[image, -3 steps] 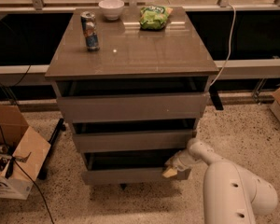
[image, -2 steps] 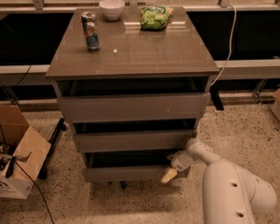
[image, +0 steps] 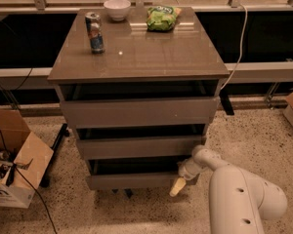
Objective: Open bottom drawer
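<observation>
The bottom drawer (image: 132,180) is the lowest of three taupe-grey fronts on the cabinet (image: 136,57). It stands out a little from the cabinet, with a dark gap above its front. My gripper (image: 178,184) is at the right end of that front, its pale fingertip (image: 176,187) pointing down and left against the drawer's lower right corner. My white arm (image: 234,189) reaches in from the lower right.
On the cabinet top stand a can (image: 94,31), a white bowl (image: 117,9) and a green chip bag (image: 162,17). An open cardboard box (image: 14,160) with cables lies at the left. A white cable (image: 241,38) hangs at the right. The floor is speckled terrazzo.
My gripper has dropped slightly lower along the right end of the bottom drawer front. The drawer front has barely shifted.
</observation>
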`<state>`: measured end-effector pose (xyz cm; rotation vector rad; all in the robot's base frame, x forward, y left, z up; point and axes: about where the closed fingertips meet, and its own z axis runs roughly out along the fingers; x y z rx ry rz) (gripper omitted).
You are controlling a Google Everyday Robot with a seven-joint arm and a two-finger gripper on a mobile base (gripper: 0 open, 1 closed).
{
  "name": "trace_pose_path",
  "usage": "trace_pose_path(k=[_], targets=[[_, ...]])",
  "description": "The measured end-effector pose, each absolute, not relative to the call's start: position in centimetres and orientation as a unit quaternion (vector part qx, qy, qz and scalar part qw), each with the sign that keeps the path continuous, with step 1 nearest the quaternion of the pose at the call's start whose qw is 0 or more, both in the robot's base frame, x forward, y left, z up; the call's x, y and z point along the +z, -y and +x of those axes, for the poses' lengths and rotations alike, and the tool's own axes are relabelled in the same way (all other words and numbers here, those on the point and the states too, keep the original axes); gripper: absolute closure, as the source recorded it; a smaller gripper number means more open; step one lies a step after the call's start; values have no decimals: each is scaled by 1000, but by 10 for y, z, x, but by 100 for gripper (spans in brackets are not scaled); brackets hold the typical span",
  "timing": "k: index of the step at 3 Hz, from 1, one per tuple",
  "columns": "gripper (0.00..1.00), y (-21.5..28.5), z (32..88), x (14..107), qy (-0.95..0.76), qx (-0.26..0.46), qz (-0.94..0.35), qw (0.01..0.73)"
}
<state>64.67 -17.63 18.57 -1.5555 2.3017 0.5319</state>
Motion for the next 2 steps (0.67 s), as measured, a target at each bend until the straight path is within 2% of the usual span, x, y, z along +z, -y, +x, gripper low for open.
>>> trace_pose_path(k=[2], targets=[[50,192,630,174,-816,192,-530,131]])
